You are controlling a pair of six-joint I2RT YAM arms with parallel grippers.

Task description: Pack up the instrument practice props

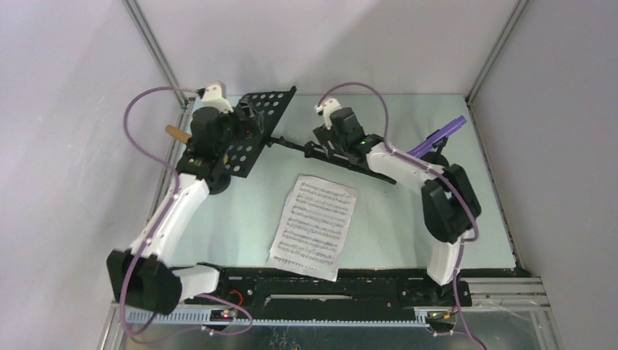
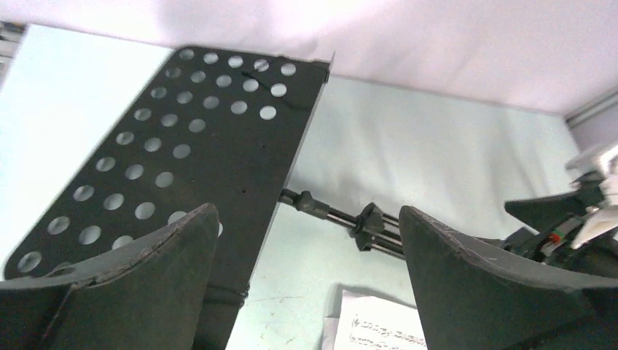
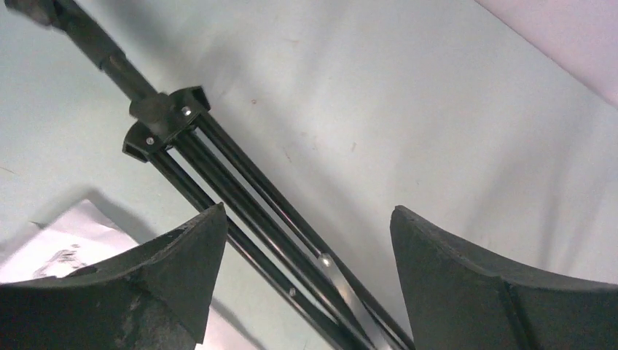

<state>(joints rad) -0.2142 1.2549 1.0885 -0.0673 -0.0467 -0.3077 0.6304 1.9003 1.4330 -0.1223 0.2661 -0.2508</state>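
Pale green table [image 1: 379, 233] surface, enclosed by white panels [image 1: 73, 109], carried the props in the top view. The black perforated music rack [image 1: 256, 131] lay flat at the far left, and its pole [image 1: 290, 146] ran rightward toward mid-table. The white sheet-music pages [image 1: 313, 226] lay loose near centre, in front of the pole. A purple toy microphone [image 1: 437, 137] rested at the far right behind the right arm. A tan toy microphone [image 1: 177, 133] showed at the left edge, partly hidden by the left arm. The left gripper [image 1: 246, 115] hung over the rack and the right gripper [image 1: 321, 149] over the pole. One arm at each end was judged the sensible arrangement for a long, unbalanced item.

In the left wrist view, the left gripper's fingers stood spread wide and held nothing. The rack lay beneath the left-hand finger, and the pole crossed below the gap. A corner of the pages showed at the bottom edge.

In the right wrist view, the right gripper was likewise spread. The tripod legs [image 3: 270, 211] ran diagonally below the gap, and neither finger touched them. The legs lay folded together below their hub [image 3: 164, 120], a compact state suited to packing. No container appeared in any view, so the destination could not be told.
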